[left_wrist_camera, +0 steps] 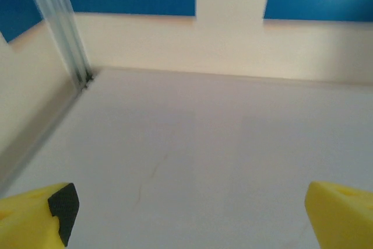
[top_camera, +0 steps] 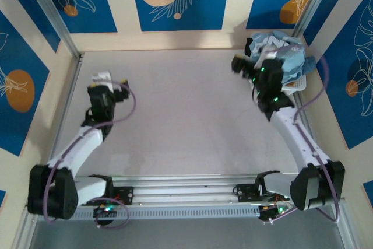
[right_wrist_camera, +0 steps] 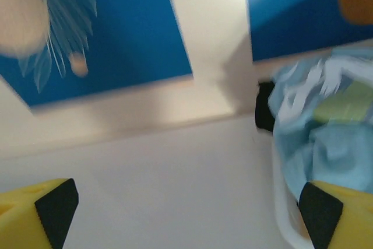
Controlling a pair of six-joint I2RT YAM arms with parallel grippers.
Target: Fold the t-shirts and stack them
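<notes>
The left end effector (left_wrist_camera: pixel 186 220) is released. Its two yellow fingers (left_wrist_camera: pixel 341 214) sit at opposite lower corners of the left wrist view, spread wide, with bare pale table (left_wrist_camera: pixel 192 138) between them. Seen from above, it hangs over the left side of the table, near the left wall and well apart from the cloth. Ahead of it the table runs to the cream back wall (left_wrist_camera: pixel 233 45), where an aluminium post (left_wrist_camera: pixel 58 21) stands in the corner.

The right end effector (right_wrist_camera: pixel 186 214) is released too, its black-padded yellow fingers spread wide over the table. Its right finger lies just beside the rim of the white basket (right_wrist_camera: pixel 282 214). The t-shirts (right_wrist_camera: pixel 326 138) lie crumpled in a heap in that basket — pale sky-blue cloth with white marks on top and a greenish patch among the folds, all rather blurred.

In the top view the basket sits in the far right corner of the table, and a darker blue fold hangs over its right edge. The right end effector hovers at the basket's left side; whether it touches the cloth I cannot tell. The walls around carry blue panels (right_wrist_camera: pixel 116 33) with pale leaf prints and orange discs.
</notes>
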